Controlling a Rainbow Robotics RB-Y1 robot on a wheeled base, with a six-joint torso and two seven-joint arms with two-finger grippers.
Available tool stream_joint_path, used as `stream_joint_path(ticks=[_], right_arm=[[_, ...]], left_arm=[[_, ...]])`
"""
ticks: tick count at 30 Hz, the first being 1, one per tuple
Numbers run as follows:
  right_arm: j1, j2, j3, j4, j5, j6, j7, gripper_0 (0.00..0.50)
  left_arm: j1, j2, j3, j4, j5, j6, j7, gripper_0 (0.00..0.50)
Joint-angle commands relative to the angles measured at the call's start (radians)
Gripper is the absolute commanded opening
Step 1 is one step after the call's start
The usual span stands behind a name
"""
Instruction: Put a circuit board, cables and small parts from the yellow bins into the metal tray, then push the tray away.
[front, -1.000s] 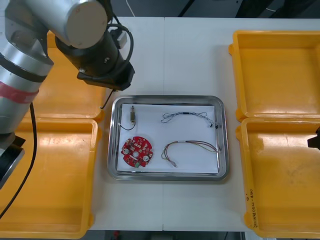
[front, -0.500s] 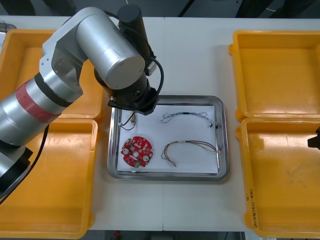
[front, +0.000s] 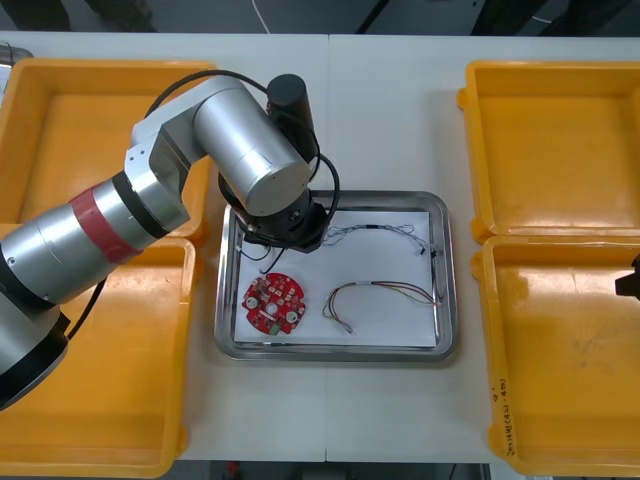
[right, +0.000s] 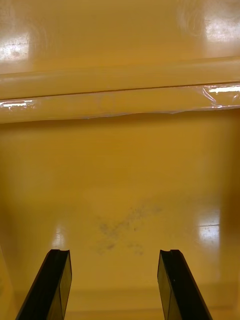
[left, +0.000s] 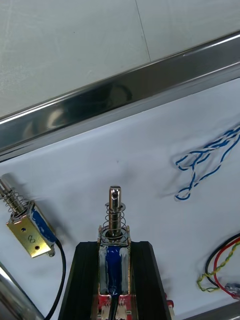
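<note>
The metal tray (front: 446, 270) holds one circuit board (front: 273, 304), two cables, a blue-white cable (left: 206, 162) and a red-yellow cable (front: 381, 291), and one loose metal part (left: 31, 235). The left gripper (left: 114, 248) clamps a second metal part (left: 115, 220), seemingly just above the liner, with its long axis pointing at the far rim. The right gripper (right: 115, 262) stands spread over a yellow bin (right: 120, 165).

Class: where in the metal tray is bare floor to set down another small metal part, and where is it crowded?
Free: white patch ahead of left pincer, bordered by the tray rim, the lying small metal part and the blue and white cable. Crowded: around the circuit board and red and yellow cable. Right pincer hangs over a yellow bin.
</note>
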Motion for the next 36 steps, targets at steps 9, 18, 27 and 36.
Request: stream_joint_path(ticks=[9,18,27,36], right_arm=[[0.024,-0.036,-0.028,-0.010,-0.009,0.003,-0.025,0.500],[0.024,-0.034,-0.034,-0.010,-0.010,0.003,-0.027,0.500],[0.024,-0.034,-0.039,-0.010,-0.001,0.003,-0.030,0.500],[0.028,-0.036,-0.034,-0.010,0.006,0.003,-0.035,0.500]], left_arm=[[-0.037,-0.025,-0.059,0.036,-0.019,-0.066,0.024,0.002],[-0.037,-0.025,-0.059,0.028,-0.010,-0.065,0.037,0.500],[-0.039,-0.025,-0.054,0.009,-0.004,-0.057,0.055,0.500],[-0.037,-0.023,0.029,-0.036,0.006,0.035,0.052,0.500]])
